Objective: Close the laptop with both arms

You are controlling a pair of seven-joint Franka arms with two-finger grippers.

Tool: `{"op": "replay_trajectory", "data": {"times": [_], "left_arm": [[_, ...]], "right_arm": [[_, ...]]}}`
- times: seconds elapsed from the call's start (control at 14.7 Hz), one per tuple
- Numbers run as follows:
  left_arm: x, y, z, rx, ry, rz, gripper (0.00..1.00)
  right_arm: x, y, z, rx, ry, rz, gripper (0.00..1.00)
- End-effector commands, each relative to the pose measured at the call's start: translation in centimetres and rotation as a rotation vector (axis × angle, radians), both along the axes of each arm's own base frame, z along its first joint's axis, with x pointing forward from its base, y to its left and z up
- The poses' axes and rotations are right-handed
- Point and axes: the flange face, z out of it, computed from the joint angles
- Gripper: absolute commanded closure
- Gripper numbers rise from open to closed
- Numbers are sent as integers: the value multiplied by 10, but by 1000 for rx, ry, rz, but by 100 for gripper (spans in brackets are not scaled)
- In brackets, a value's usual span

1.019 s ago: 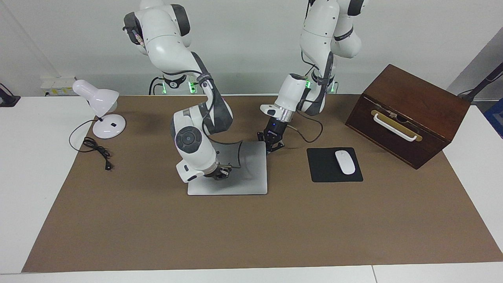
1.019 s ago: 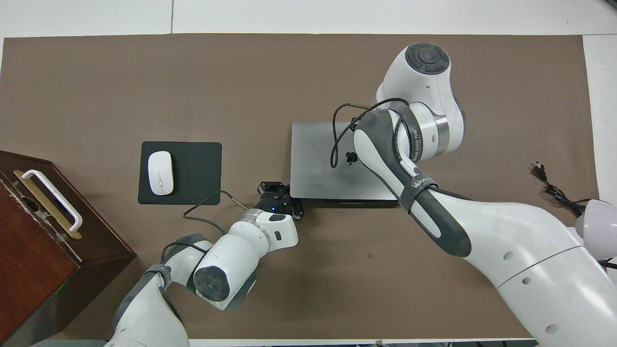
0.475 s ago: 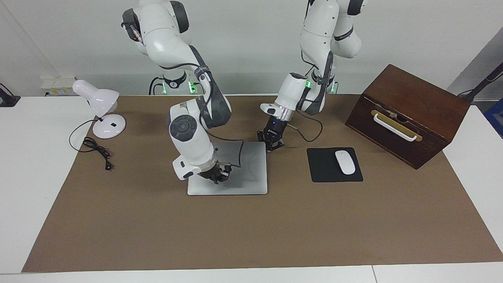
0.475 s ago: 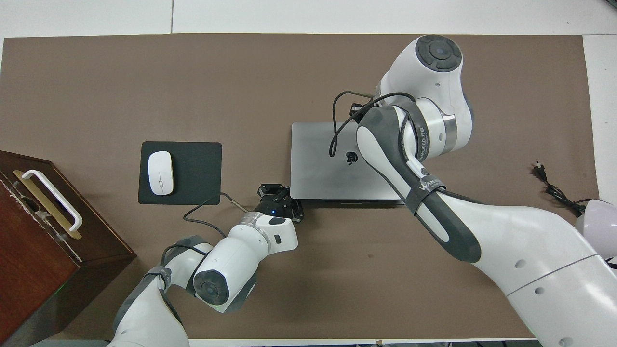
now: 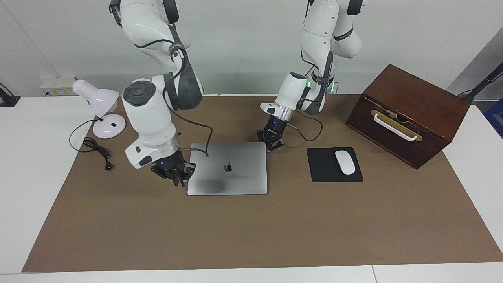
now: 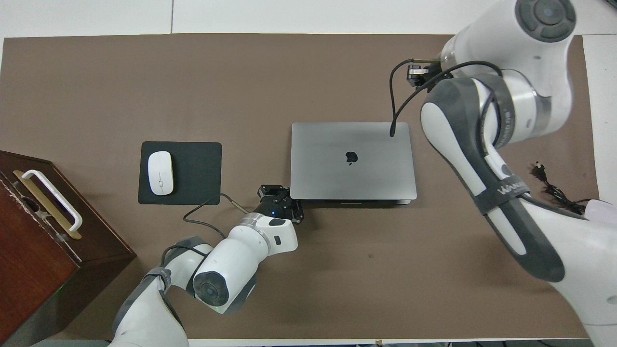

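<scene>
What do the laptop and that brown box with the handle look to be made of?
The laptop looks like brushed metal: even silver-grey, with a soft matt sheen. The box looks like dark stained wood, reddish-brown with a slight gloss; its handle is white, possibly plastic, on a brass-coloured plate.

Overhead: right gripper mostly hidden under its own arm; wooden box and lamp cut by frame edges. Facing: both arms' bases cropped at top.

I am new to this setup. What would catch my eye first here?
First the closed silver laptop, lying flat mid-table with its apple logo up. The right gripper hangs by its edge toward the desk lamp; the left gripper, shut, sits at its corner nearest the mouse pad.
</scene>
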Motion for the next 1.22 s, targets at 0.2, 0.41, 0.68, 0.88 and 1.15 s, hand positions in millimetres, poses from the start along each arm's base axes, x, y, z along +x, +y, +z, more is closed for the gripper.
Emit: {"op": "replay_trajectory", "data": {"times": [0.2, 0.41, 0.68, 0.88, 1.15], "left_arm": [[-13, 16, 0, 19, 52, 29, 100], [-12, 17, 14, 24, 64, 30, 100], [-8, 27, 65, 55, 125, 49, 100], [-9, 50, 107, 147, 223, 38, 100], [-7, 97, 181, 281, 399, 27, 100]], "right_arm": [[-43, -44, 69, -44, -4, 97, 0], [-69, -78, 78, -53, -4, 100, 0], [-101, -102, 84, -55, 0, 64, 0], [-98, -108, 97, -60, -1, 58, 0], [-105, -121, 125, -54, 59, 37, 0]]}}
